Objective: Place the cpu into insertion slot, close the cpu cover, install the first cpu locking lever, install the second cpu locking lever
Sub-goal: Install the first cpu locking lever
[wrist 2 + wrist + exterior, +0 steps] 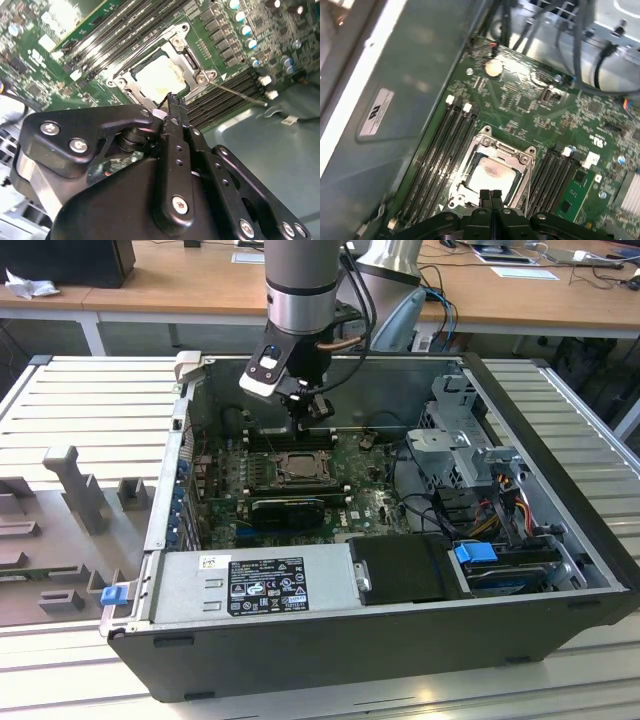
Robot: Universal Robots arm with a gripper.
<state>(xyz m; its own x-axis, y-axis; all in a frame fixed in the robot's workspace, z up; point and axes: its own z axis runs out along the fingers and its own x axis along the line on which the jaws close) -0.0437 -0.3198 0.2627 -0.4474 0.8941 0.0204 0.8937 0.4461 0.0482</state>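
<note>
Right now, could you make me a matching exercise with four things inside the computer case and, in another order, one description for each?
Things:
1. cpu
2. cpu cover
3. claw
4. memory slots

Descriptions:
A. long and black, in rows on either side of the chip
B. shut, tips at the edge of the metal frame
C. pale square, showing through the square opening
D. silvery frame, lying down around the chip

Pairs: 1-C, 2-D, 3-B, 4-A
</note>
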